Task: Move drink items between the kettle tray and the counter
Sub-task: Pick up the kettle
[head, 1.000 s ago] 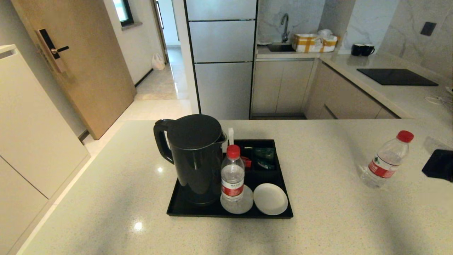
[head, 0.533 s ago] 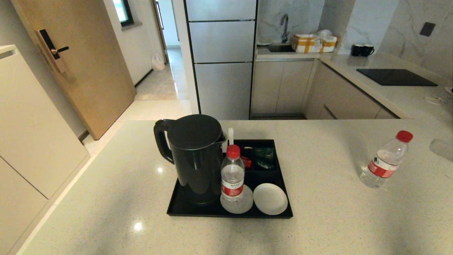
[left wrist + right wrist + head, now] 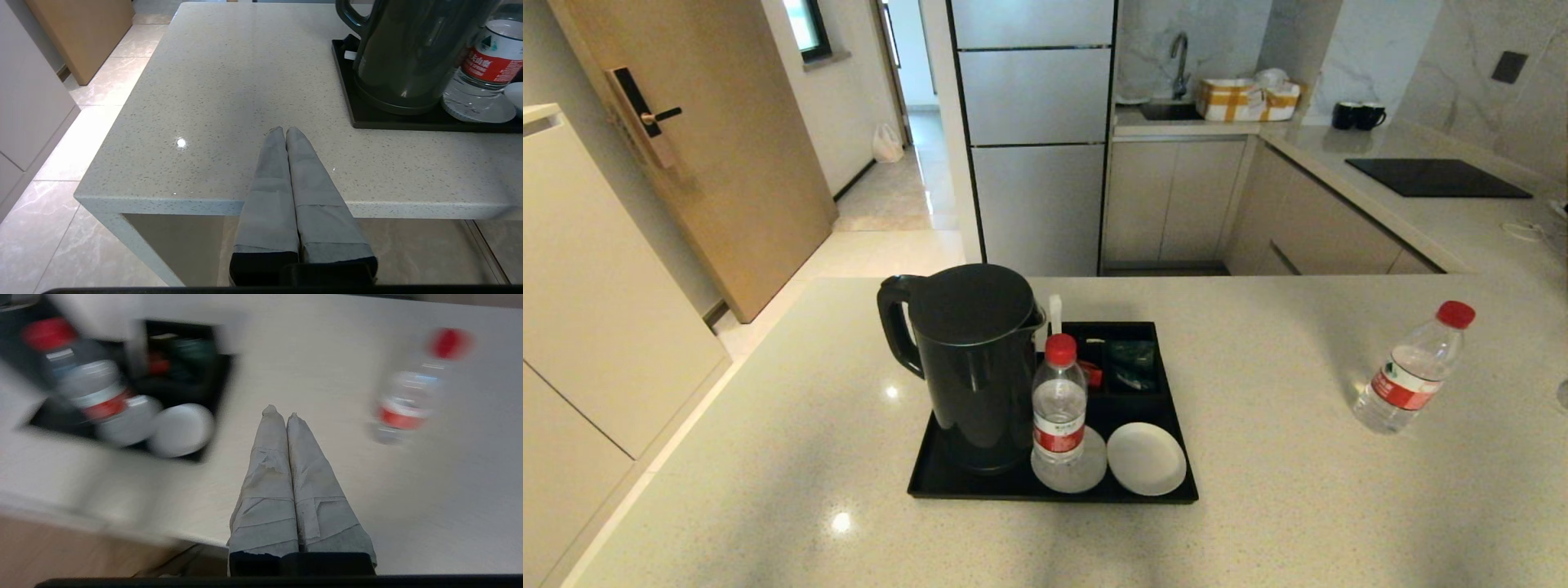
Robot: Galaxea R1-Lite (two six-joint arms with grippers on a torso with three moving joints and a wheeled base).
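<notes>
The black kettle [image 3: 974, 359] stands on the black kettle tray [image 3: 931, 474], which lies on the beige counter [image 3: 1258, 506]. A red-capped water bottle [image 3: 1059, 408] stands upright on a white saucer in the tray, beside the kettle. A second bottle [image 3: 1413, 371] stands alone on the counter at the far right. Neither arm shows in the head view. My left gripper [image 3: 284, 130] is shut and empty at the counter's near edge, left of the tray [image 3: 408, 122]. Over the counter, my right gripper [image 3: 281, 410] is shut and empty between the tray [image 3: 212, 404] and the lone bottle [image 3: 408, 392].
A second white saucer [image 3: 1147, 458] lies in the tray's front right corner, with sachets [image 3: 1131, 363] in the back compartments. Behind the counter are a fridge [image 3: 1033, 139], a sink, two black mugs [image 3: 1357, 115] and a black hob [image 3: 1437, 176].
The dark shape of my right arm at the head view's right edge has left that view. Kettle, tray and both bottles stay where they were.
</notes>
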